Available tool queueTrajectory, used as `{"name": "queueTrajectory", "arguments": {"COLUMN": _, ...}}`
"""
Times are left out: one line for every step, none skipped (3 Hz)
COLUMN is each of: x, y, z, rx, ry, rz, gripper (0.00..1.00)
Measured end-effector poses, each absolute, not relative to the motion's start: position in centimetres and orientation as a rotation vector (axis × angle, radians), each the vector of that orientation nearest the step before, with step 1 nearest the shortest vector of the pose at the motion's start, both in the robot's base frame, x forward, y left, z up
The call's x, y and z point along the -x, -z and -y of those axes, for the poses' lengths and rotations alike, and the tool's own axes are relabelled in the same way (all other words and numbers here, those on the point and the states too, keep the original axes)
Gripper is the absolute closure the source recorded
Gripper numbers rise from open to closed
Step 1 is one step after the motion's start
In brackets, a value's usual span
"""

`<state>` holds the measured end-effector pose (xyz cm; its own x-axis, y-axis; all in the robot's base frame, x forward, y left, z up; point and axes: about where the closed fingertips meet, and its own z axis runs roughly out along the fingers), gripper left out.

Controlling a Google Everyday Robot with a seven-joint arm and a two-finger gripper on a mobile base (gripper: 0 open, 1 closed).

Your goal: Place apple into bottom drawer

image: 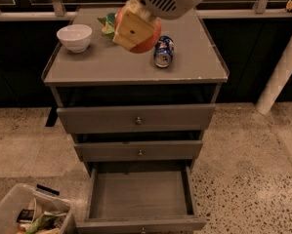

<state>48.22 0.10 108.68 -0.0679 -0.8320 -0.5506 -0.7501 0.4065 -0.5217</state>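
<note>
My gripper hangs over the middle of the cabinet top, its tan finger pads closed around the reddish-orange apple, which shows at both sides of the pad. The apple is held well above the top, next to the blue soda can lying on its side. The bottom drawer is pulled wide open below, its grey tray bare. Part of the apple is hidden by the pad and the arm's white housing.
A white bowl stands at the top's left. A green item lies behind the gripper. The two upper drawers stick out slightly. A clear bin with clutter sits on the floor left of the open drawer. A white pole leans at right.
</note>
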Motion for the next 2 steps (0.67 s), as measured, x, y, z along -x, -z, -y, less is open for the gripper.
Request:
{"name": "queueTrajectory", "arguments": {"x": -48.2, "y": -108.7, "z": -0.1, "rx": 1.363, "ry": 0.124, "rz": -1.832, "gripper": 1.00}}
{"name": "queueTrajectory", "arguments": {"x": -50.3, "y": -110.6, "z": 1.2, "rx": 1.357, "ry": 0.176, "rz": -1.840, "gripper": 1.00}}
